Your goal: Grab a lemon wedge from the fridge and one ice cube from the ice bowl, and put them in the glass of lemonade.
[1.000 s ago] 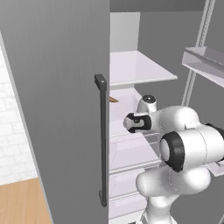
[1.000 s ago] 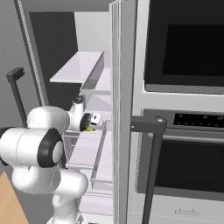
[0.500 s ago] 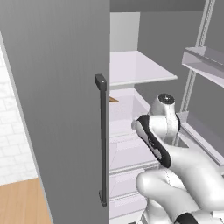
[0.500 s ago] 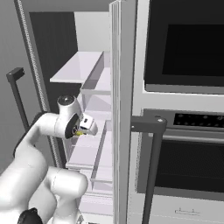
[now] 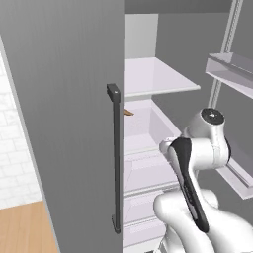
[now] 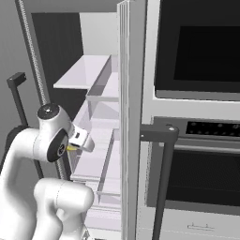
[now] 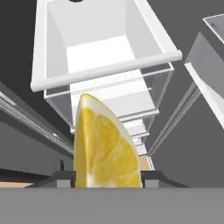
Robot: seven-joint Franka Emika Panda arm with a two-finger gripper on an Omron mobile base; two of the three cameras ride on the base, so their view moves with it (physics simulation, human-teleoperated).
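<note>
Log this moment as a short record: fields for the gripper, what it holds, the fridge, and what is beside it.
gripper: shut on the lemon wedge
lemon wedge: bright yellow, upright between the fingertips, cut face toward the hand camera
fridge: door open, white shelves and clear drawers inside
arm: in front of the open fridge
beside fridge: black-fronted oven on its right
orange-brown piece: on a fridge shelf
</note>
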